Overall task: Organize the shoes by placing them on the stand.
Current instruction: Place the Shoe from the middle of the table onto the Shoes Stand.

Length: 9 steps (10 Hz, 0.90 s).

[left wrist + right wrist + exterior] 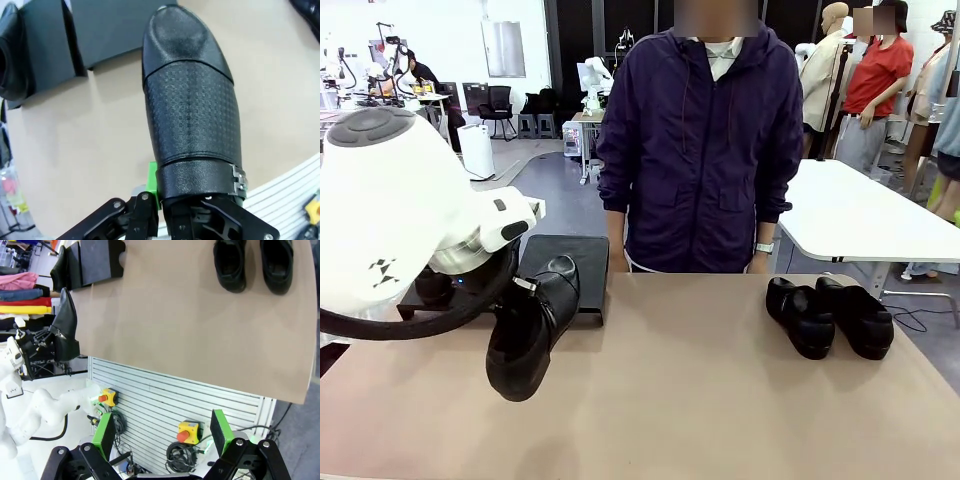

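The left arm's jaws clench the instep of a black shoe (532, 335), which hangs heel-down over the tabletop (700, 400) at eight o'clock. It is just in front of the stand (570, 262) at ten. Two more shoes (802, 320) rest at three o'clock. The right arm's jaws gape, released.

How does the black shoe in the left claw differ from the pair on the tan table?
The glossy black leather-look shoe is clamped at its instep by the left claw, lifted above the tan table, toe pointing forward; the pair of black shoes rests sole-down. The held shoe hangs by the black stand; the pair lies far right. Same style.
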{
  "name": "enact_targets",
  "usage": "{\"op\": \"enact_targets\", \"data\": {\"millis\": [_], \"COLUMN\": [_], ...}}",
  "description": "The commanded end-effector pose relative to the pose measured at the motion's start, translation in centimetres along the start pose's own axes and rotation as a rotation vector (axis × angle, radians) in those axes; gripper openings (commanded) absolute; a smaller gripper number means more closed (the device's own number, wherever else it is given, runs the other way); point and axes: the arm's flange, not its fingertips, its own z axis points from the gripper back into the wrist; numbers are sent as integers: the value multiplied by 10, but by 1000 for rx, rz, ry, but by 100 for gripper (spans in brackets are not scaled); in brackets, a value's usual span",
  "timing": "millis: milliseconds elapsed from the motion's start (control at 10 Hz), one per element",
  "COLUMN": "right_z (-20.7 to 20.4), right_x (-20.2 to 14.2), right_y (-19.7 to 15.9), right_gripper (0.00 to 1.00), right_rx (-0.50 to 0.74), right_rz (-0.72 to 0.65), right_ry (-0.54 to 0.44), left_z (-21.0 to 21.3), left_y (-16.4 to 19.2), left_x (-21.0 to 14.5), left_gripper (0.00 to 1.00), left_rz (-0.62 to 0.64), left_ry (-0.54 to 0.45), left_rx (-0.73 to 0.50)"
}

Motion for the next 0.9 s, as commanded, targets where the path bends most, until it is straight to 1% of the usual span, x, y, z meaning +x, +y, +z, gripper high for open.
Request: {"op": "enact_targets", "data": {"millis": [0, 100, 200, 300, 500, 700, 800], "right_z": [1, 1, 1, 1, 1, 1, 1], "right_x": [1, 1, 1, 1, 1, 1, 1], "right_y": [2, 2, 2, 2, 2, 2, 2], "right_gripper": [100, 100, 100, 100, 100, 100, 100], "right_rx": [5, 5, 5, 5, 5, 5, 5], "right_rz": [-3, -3, -3, -3, -3, -3, -3], "right_ry": [0, 0, 0, 0, 0, 0, 0], "left_z": [-1, -4, -15, -28, -52, -80, -93], "left_y": [27, 58, 85, 106, 143, 176, 192], "left_x": [31, 56, 76, 95, 120, 134, 140], "left_gripper": [0, 0, 0, 0, 0, 0, 0], "left_rz": [179, 249, 222, 216, 240, 181, 159], "left_ry": [-35, -100, -123, -178, -282, -302, -310], "left_rx": [33, 42, 46, 72, 159, 202, 189]}}
